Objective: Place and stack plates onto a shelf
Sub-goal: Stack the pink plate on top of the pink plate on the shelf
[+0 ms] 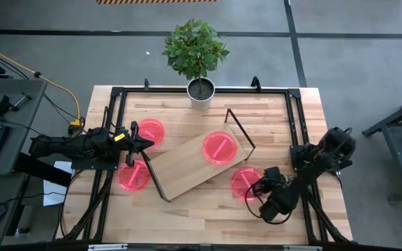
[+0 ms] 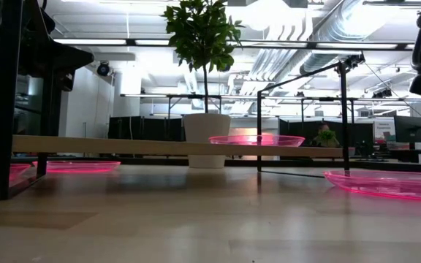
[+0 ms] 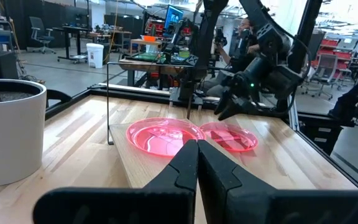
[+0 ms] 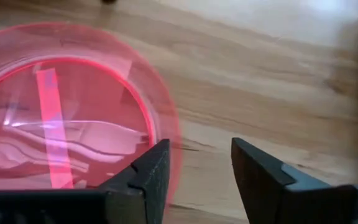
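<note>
- Right wrist view: the right gripper (image 4: 194, 165) is seen open and empty, one finger over the rim of a plate (image 4: 61, 118) beside the shelf (image 1: 187, 164).
- One plate (image 1: 220, 148) is already on the shelf; two plates (image 1: 149, 132) lie past its far end.
- The plate is judged light, thin and slippery; the raised rim should be pinched.
- The left gripper (image 1: 142, 145), closed and empty, hangs at that far end.

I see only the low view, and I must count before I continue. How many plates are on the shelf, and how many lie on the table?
Observer: One plate lies on the shelf. Three lie on the table.
Operator: Where is the right gripper?
Observer: The right gripper is open at the rim of the plate right of the shelf.
Operator: And the left gripper?
Observer: The left gripper is shut and empty, between the two left plates.
</note>
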